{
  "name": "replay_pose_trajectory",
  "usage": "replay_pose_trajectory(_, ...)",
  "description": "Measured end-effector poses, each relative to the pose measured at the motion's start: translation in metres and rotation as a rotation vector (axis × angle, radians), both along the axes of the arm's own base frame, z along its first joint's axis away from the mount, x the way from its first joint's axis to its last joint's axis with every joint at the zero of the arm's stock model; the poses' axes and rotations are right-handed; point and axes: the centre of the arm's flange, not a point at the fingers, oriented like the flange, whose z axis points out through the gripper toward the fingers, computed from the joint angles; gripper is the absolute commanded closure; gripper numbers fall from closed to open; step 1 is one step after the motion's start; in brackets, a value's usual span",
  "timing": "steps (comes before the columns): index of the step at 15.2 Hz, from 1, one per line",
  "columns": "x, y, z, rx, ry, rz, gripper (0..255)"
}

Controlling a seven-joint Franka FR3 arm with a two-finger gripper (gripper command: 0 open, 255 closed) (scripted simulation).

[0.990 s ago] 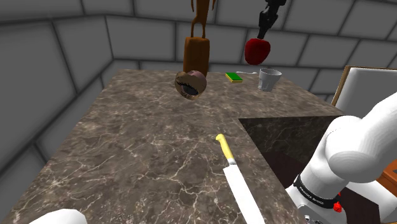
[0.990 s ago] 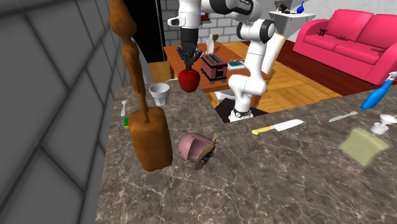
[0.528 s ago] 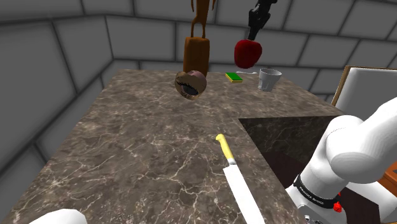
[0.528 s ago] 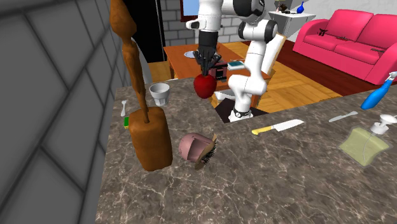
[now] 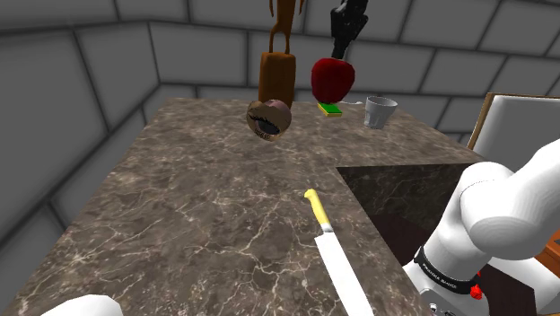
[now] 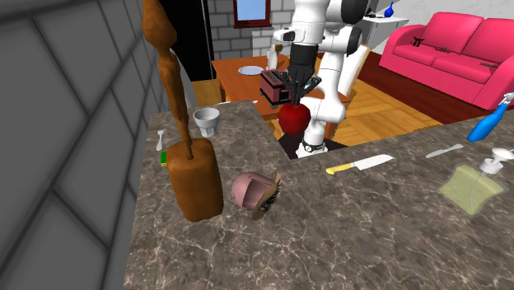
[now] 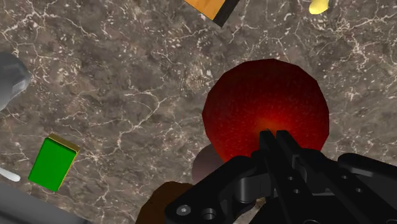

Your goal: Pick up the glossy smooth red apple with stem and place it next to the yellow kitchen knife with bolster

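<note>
Fingers grasp the apple above the desk, upper centre of the shoulder view; a cup stands to its right.

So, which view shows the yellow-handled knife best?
The shoulder view: the knife lies close and large, handle and blade plain. The second exterior view shows it small; the wrist view catches just its yellow end.

No readable text, white lettering on the arm's black base band, too small to make out

A home: marbled counter, pink sofa.
</note>
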Motion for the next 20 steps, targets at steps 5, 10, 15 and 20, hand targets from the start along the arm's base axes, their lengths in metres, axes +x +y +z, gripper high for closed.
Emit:
replay_pose_trajectory(5, -0.002, 0.062, -0.001, 0.0, 0.0, 0.0, 255)
replay_pose_trajectory(10, -0.007, 0.13, 0.0, -0.001, 0.0, 0.0, 255)
replay_pose_trajectory(15, -0.011, 0.195, -0.003, -0.001, 0.0, 0.0, 255)
replay_pose_trajectory(20, -0.016, 0.263, 0.001, -0.001, 0.0, 0.0, 255)
